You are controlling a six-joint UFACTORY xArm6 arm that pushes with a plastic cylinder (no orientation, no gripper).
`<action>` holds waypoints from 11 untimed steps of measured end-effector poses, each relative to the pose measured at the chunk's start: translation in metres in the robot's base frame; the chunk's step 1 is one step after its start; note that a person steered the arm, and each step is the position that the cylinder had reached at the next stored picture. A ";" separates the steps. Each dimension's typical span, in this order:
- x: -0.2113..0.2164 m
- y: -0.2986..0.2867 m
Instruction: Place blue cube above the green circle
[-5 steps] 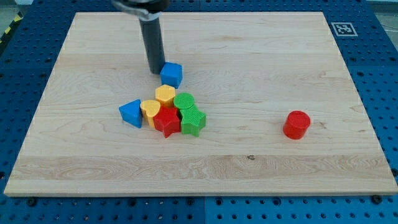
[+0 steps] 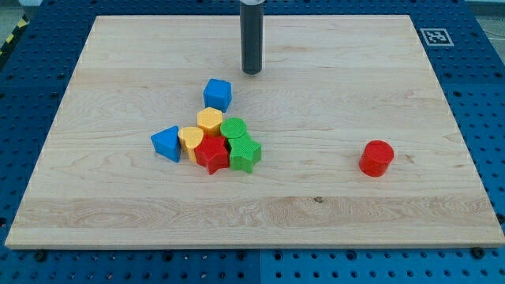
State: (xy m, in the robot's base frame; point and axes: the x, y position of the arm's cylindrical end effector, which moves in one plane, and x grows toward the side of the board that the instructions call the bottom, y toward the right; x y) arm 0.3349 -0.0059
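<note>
The blue cube [image 2: 217,94] sits on the wooden board, just above and slightly left of the green circle [image 2: 233,128], with a small gap between them. My tip [image 2: 252,72] is up and to the right of the blue cube, clear of it, touching no block. The green circle is part of a tight cluster with a yellow hexagon [image 2: 209,121], a yellow heart [image 2: 190,140], a red star [image 2: 211,155] and a green star [image 2: 245,153].
A blue triangle [image 2: 166,143] lies just left of the cluster. A red cylinder [image 2: 376,158] stands alone at the view's right. A fiducial tag [image 2: 435,36] is at the board's top right corner. The board [image 2: 355,79] rests on a blue pegboard.
My tip has moved from the blue cube's left side up and to the view's right, away from it. The blue cube has barely shifted.
</note>
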 end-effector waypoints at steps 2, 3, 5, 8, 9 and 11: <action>-0.019 0.000; -0.019 0.000; -0.019 -0.029; 0.036 -0.041; 0.049 -0.041; 0.050 -0.041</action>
State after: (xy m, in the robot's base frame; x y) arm 0.3849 -0.0469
